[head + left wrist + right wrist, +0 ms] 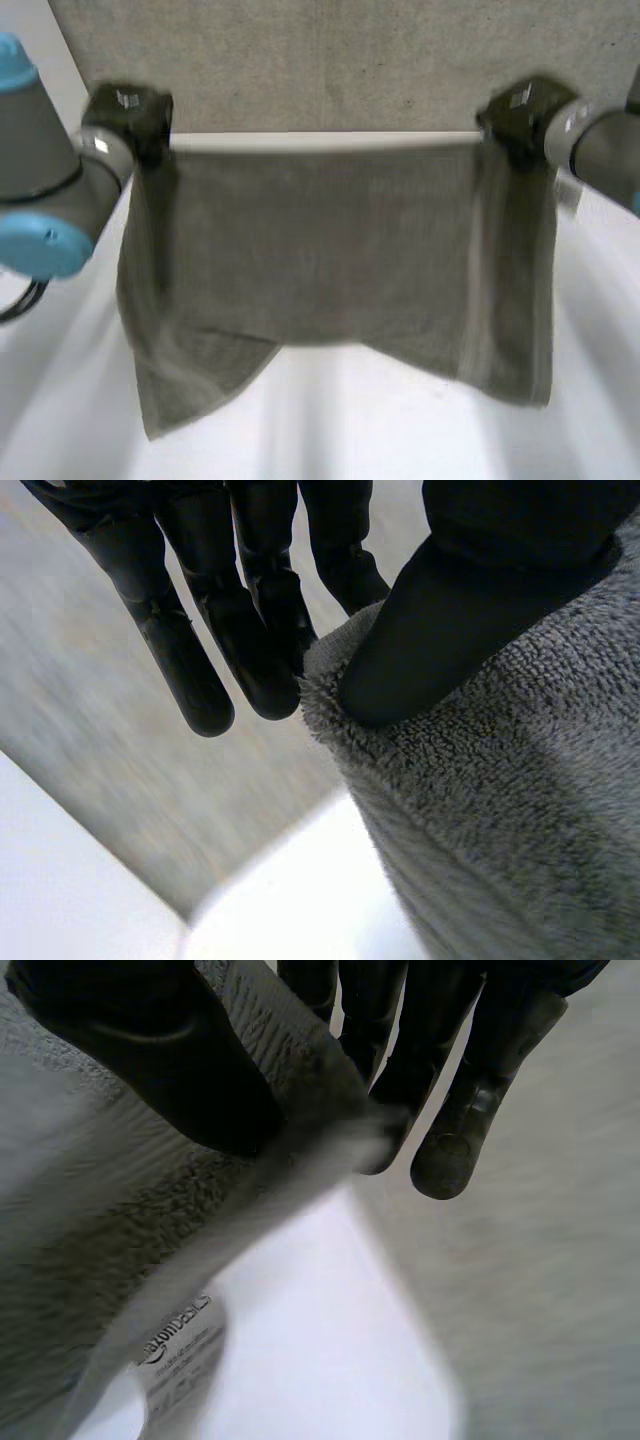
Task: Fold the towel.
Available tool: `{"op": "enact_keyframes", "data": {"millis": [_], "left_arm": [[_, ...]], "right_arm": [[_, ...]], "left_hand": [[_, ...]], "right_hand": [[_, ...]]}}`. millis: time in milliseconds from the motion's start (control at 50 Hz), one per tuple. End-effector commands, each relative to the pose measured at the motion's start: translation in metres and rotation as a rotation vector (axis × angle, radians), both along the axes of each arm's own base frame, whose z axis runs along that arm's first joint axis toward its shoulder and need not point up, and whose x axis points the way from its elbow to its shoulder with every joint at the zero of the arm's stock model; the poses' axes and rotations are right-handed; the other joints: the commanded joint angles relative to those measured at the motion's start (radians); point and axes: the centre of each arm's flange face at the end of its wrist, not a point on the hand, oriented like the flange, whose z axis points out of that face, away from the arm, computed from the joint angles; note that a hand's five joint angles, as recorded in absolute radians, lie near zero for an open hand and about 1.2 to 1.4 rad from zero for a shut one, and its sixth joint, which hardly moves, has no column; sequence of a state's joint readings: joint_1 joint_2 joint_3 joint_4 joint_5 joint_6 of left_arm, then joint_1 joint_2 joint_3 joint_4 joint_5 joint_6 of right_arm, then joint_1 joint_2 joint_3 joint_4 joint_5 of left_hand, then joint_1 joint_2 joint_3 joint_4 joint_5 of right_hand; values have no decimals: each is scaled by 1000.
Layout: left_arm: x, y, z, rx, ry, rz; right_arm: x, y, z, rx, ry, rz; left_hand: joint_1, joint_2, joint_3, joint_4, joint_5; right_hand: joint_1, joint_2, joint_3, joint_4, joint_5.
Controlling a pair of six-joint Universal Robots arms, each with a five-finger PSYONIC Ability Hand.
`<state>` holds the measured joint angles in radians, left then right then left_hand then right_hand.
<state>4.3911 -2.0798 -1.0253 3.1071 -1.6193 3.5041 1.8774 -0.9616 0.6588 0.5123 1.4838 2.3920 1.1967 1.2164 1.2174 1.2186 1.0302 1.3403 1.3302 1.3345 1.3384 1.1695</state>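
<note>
A grey towel (330, 260) hangs spread in the air above the white table (340, 420), held by its two upper corners. My left hand (130, 115) is shut on the upper left corner, thumb (430, 630) pressing the cloth (500, 810) against the fingers (250, 630). My right hand (520, 115) is shut on the upper right corner, its thumb (150, 1050) pinching the towel's edge (120, 1230) against the fingers (440, 1070). A white care label (180, 1350) hangs from the edge under the right hand. The towel's lower corners droop, the left one lowest.
The table's far edge (330, 140) runs just behind the towel's top edge, with a grey wall (330, 60) beyond it. Both arms (45, 190) reach out over the table at either side.
</note>
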Motion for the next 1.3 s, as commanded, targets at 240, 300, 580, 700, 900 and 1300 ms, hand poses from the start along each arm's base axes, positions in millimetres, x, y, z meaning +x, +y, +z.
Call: {"op": "enact_keyframes", "data": {"millis": [240, 300, 580, 700, 900, 1300], "left_arm": [[19, 15, 138, -415, 498, -13], [24, 9, 91, -286, 449, 22], [32, 22, -118, 126, 290, 43], [33, 35, -156, 195, 163, 33], [41, 62, -139, 130, -72, 14], [58, 50, -127, 28, -45, -44]], "right_arm": [[-7, 28, 133, -370, -451, 68], [-2, 29, 100, -237, -339, 62], [-4, 37, -92, 182, -109, 39], [-16, 57, -156, 283, 4, 37], [-40, 74, -161, 291, 20, -9], [-51, 71, -169, 146, -38, -46]], "left_hand": [[200, 180, 179, 178, 192], [200, 180, 179, 178, 192], [200, 180, 179, 178, 192], [200, 180, 179, 178, 192], [-447, -466, -467, -469, -455], [-772, -792, -793, -794, -780]], "right_hand": [[56, 66, 62, 58, 52], [56, 66, 62, 58, 52], [56, 66, 62, 58, 52], [56, 66, 62, 58, 52], [56, 66, 62, 58, 52], [56, 66, 62, 58, 52]]}}
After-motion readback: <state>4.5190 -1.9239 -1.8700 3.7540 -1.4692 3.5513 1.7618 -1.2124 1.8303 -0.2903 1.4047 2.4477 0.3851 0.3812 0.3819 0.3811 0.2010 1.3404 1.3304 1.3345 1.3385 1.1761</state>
